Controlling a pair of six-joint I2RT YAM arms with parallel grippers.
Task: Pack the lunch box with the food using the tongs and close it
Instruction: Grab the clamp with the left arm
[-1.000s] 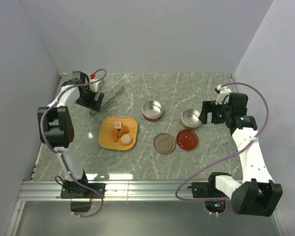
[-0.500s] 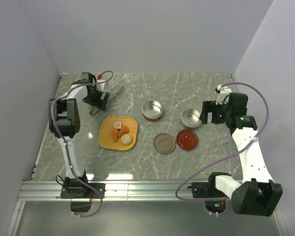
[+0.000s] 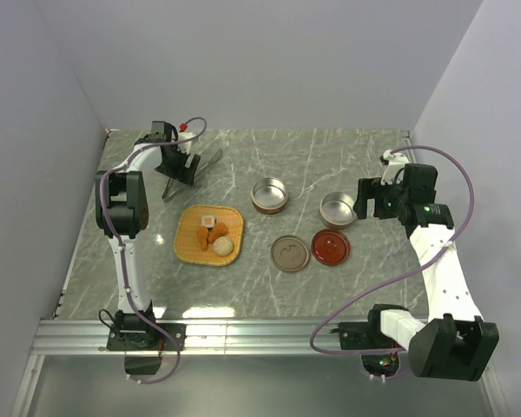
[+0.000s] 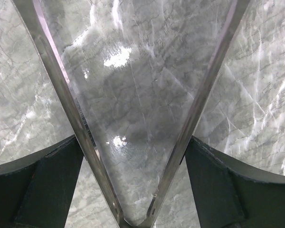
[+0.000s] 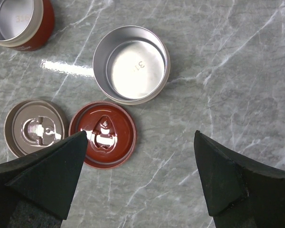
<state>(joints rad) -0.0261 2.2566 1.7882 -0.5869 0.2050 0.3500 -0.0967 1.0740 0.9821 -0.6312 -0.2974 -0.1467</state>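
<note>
My left gripper (image 4: 133, 140) stands spread wide over the tongs (image 4: 62, 92), which lie on the marble table (image 4: 261, 71) near its far-left corner, one of my fingers (image 4: 42, 185) just outside each silver arm.

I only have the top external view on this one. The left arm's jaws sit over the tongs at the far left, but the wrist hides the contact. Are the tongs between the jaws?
Observer: Yes. In the left wrist view the left gripper stands open astride the tongs, one finger outside each silver arm. The tongs are spread, not squeezed.
Operator: Is the silver tin by the right arm empty?
Observer: In the right wrist view the silver tin holds nothing, only stamped figures on its floor.
Operator: And the right jaws?
Observer: The right gripper is open with nothing between the jaws, above bare table beside the red lid.
</note>
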